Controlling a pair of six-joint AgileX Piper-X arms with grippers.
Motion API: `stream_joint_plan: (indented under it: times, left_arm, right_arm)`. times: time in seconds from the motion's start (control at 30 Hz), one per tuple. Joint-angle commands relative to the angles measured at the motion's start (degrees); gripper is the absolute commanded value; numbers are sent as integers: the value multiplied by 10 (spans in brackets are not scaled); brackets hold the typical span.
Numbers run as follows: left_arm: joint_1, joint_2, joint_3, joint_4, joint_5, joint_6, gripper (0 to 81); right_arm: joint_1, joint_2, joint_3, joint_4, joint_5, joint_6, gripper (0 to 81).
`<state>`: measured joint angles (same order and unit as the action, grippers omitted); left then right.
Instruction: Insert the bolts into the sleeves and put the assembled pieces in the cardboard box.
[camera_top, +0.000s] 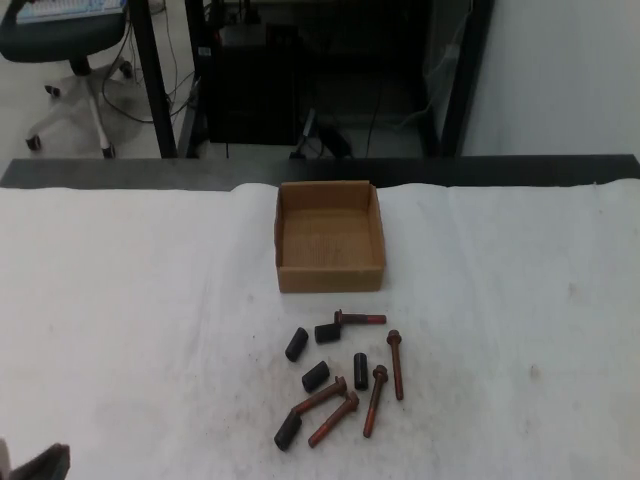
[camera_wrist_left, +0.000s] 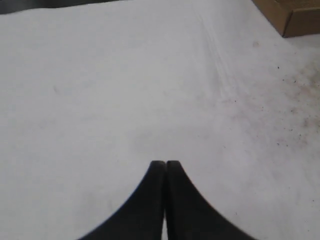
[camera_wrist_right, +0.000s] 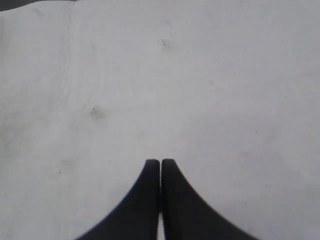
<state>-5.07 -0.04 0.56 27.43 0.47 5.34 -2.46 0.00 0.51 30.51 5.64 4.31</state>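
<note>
Several rusty bolts (camera_top: 396, 364) and short black sleeves (camera_top: 297, 344) lie loose on the white cloth, just in front of the cardboard box (camera_top: 329, 272). The box stands open at the middle of the bench, and a corner of it (camera_wrist_left: 290, 15) appears in the left wrist view. One bolt (camera_top: 360, 319) lies with its end against a sleeve (camera_top: 326, 332). My left gripper (camera_wrist_left: 165, 164) is shut over bare cloth, holding nothing. My right gripper (camera_wrist_right: 160, 162) is also shut over bare cloth with nothing in it. A dark part of an arm (camera_top: 40, 464) pokes in at the near left corner of the high view.
The white cloth (camera_top: 120, 300) covers the bench, with wide free room left and right of the parts. Rust specks stain the cloth around the bolts. Beyond the bench's far edge stand black frame legs (camera_top: 150, 80) and an office chair (camera_top: 70, 60).
</note>
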Motion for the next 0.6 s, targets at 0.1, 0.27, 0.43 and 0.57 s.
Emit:
stream_joint_plan:
  times: [0.1, 0.27, 0.43, 0.57]
  left_arm:
    - [-2, 0, -6, -90, 23, -30, 3]
    - [-2, 0, -6, -198, 52, -185, 3]
    - [-2, 0, -6, -244, 99, -345, 3]
    - [-2, 0, -6, -244, 118, -430, 3]
  right_arm:
    - [1, 0, -5, -122, 0, 62, 8]
    - [1, 0, -5, -232, 0, 205, 8]
    - [1, 0, -5, -322, 0, 321, 8]
    - [1, 0, -5, -363, -7, 338, 8]
